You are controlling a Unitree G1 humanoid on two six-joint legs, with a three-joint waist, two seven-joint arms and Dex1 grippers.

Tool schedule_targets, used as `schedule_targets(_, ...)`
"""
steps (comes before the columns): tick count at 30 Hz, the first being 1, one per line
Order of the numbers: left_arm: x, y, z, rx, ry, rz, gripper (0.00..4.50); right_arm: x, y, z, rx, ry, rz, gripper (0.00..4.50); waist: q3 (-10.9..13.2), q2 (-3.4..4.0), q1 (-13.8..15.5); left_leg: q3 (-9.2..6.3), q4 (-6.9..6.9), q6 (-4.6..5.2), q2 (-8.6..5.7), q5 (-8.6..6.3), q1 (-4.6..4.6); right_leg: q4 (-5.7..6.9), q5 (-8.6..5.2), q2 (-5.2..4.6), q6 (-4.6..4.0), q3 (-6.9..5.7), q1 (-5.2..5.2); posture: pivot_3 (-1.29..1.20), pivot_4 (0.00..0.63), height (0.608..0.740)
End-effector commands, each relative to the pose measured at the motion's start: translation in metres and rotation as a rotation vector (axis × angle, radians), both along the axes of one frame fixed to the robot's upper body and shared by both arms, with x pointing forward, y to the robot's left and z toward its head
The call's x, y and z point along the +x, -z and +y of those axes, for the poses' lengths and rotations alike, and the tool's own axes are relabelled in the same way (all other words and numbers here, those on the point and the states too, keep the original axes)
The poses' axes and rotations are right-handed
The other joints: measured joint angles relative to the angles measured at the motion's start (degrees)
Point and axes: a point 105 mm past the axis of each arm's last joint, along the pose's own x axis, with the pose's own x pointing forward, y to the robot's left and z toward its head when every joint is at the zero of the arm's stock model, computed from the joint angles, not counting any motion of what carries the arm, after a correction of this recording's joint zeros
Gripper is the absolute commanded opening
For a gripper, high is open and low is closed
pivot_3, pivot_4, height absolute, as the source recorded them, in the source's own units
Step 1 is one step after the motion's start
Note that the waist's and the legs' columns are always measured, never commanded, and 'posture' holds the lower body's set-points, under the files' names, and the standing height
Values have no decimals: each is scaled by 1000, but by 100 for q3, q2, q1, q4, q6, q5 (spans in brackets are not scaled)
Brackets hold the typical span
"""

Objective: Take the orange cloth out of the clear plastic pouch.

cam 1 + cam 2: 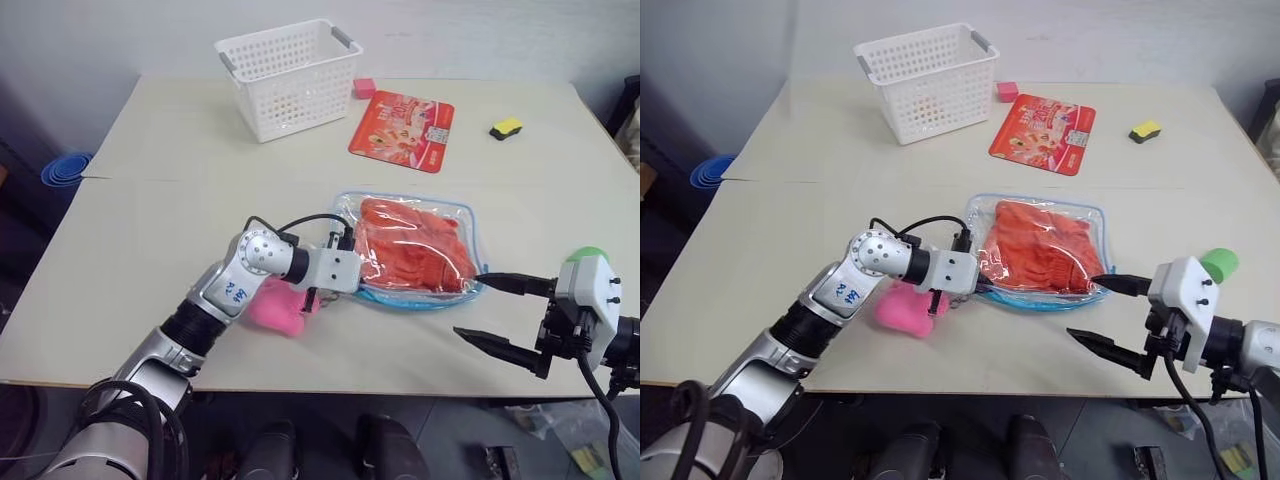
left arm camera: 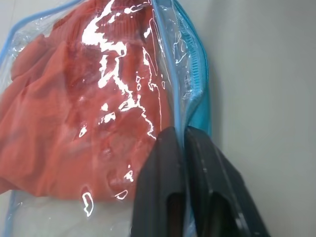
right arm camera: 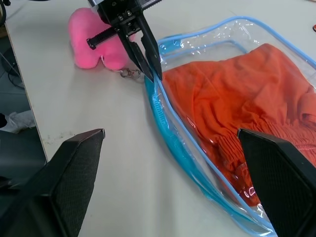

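The clear plastic pouch (image 1: 410, 250) lies flat near the middle of the table (image 1: 180, 160), its long axis running left to right, with the orange cloth (image 1: 415, 248) still wholly inside it and filling most of it. The left gripper (image 3: 148, 66) is at the pouch's left near corner, its two fingers pressed together on the blue-edged zipper rim there, so it has the pouch pinned by the edge and not the cloth. The right gripper (image 1: 500, 315) hangs off the pouch's right near corner, jaws spread wide and empty, apart from the plastic but close to it. The cloth therefore lies to the left of and slightly beyond the right gripper, between the two arms. By my reading, the right arm is the free one to reach in once the zipper side gapes. A pink plush toy (image 1: 278, 308) sits just under the left arm, clear of the pouch.
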Motion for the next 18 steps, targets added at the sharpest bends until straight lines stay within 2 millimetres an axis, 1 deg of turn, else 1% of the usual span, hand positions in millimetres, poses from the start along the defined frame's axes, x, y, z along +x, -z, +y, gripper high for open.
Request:
schedule_targets(1, -1, -19, -1, -104, -16, -12, 30, -2, -1, 0, -12, -9, -29, 4500, 0, 0, -4, 0, 0, 0, 0, 0, 0, 0, 0, 0, 0, 0, 0, 0, 150, 740)
schedule_targets(4, -5, -36, -1, -259, -59, 71, 0, -1, 1, 1, -10, -14, -33, 3945, 0, 0, -8, 0, 0, 0, 1, 0, 1, 1, 0, 0, 0, 1, 0, 0, 150, 740)
schedule_targets(8, -1, -48, 4, -388, -156, 155, 0, 2, 7, 7, -34, -34, -45, 2609, 0, 0, -12, -2, 4, 0, 1, 0, 0, 2, 0, -2, 1, 15, 1, 0, 150, 740)
schedule_targets(9, -2, -49, 5, -408, -173, 182, 0, 5, 8, 9, -42, -37, -52, 2171, 0, 0, -12, -3, 3, 0, 2, 0, 1, 2, 0, -1, 1, 19, 1, 0, 150, 740)
schedule_targets(10, -3, -49, 5, -420, -184, 202, 0, 7, 11, 13, -60, -44, -66, 2030, 0, 0, -20, -3, 3, 0, 1, 0, 1, 3, 0, -2, 1, 19, 0, 0, 150, 740)
schedule_targets(11, -5, -49, 5, -425, -190, 210, 0, 10, 12, 15, -80, -47, -80, 1732, 0, 0, -37, -3, 3, 0, 1, 0, 2, 3, 0, -1, 1, 20, 0, 0, 150, 740)
schedule_targets(13, -7, -48, 5, -426, -195, 213, 0, 19, 17, 16, -143, -38, -127, 1120, -1, 1, -36, -1, 3, -1, 2, 0, 3, 3, 0, 1, 1, 24, -1, 0, 150, 740)
schedule_targets(16, -11, -46, 1, -444, -206, 229, 0, 44, 25, 15, -277, 21, -231, 162, -1, 1, -36, 0, 3, -1, 0, 1, 2, 2, 0, 0, 0, 24, -2, 0, 150, 740)
schedule_targets(17, -12, -46, 0, -451, -208, 233, 0, 50, 26, 16, -299, 32, -255, 162, -1, 1, -35, 1, 5, -1, 0, 0, 2, 3, 0, 0, 1, 24, -2, 0, 150, 740)
schedule_targets(18, -13, -46, -1, -455, -210, 236, 0, 55, 27, 18, -313, 37, -279, 338, -1, 2, -35, 1, 5, -1, -1, 1, 3, 2, 0, 0, 1, 24, -2, 0, 150, 740)
